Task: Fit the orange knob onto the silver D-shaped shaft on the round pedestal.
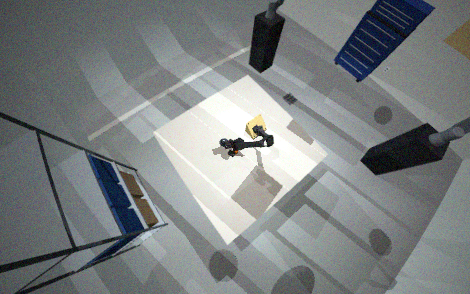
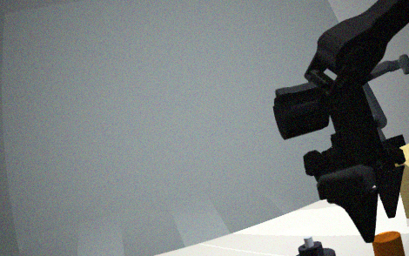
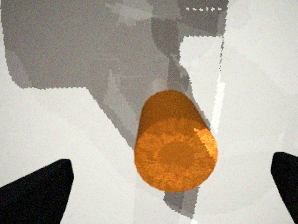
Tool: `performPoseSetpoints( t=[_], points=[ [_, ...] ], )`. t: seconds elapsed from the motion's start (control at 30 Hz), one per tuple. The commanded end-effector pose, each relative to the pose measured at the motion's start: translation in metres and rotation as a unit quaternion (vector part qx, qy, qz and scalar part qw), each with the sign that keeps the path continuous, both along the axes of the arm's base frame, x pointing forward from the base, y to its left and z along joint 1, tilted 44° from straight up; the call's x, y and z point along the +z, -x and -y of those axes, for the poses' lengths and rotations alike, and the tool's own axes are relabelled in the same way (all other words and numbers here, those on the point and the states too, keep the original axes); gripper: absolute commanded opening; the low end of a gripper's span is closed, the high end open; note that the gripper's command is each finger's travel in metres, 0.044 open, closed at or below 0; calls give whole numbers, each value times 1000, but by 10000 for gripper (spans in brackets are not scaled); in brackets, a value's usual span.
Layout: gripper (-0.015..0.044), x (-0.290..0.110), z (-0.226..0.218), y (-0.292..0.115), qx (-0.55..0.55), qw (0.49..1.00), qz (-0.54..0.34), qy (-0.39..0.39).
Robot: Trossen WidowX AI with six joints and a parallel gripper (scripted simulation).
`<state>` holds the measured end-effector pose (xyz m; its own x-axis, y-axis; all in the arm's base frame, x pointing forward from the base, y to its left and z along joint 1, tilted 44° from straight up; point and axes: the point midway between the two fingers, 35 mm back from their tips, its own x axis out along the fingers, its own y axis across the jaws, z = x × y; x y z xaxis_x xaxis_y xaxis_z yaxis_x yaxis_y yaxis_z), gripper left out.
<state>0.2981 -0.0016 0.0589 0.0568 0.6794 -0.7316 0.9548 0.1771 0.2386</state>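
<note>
The orange knob (image 1: 236,152) (image 2: 388,245) (image 3: 176,155) stands upright on the white table, its round top toward the wrist camera and its hole out of sight. My gripper (image 2: 381,228) (image 3: 173,167) is open and empty. In the wrist view its two fingers are wide apart, one at each side of the knob; in the exterior view the tips are just above the knob. The dark round pedestal (image 2: 311,251) is left of the knob in the exterior view, with the silver shaft (image 2: 308,241) upright on it. The shaft's flat side cannot be made out.
The white table (image 1: 210,190) lies under the arm. A yellow block (image 1: 255,125) (image 2: 405,187) is beside the arm's base. Black pillars (image 1: 266,42) (image 1: 402,150), a blue rack (image 1: 382,35) and a shelf frame with blue and brown boxes (image 1: 112,192) are off the table.
</note>
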Motion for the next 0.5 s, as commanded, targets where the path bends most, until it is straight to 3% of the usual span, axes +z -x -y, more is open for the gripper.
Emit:
performPoseSetpoints(
  t=[0.0,0.47],
  points=[
    [440,-5,-5,1,0,1000,-3,-3],
    [440,-22,-21,-1,0,1000,-3,-3]
  ],
)
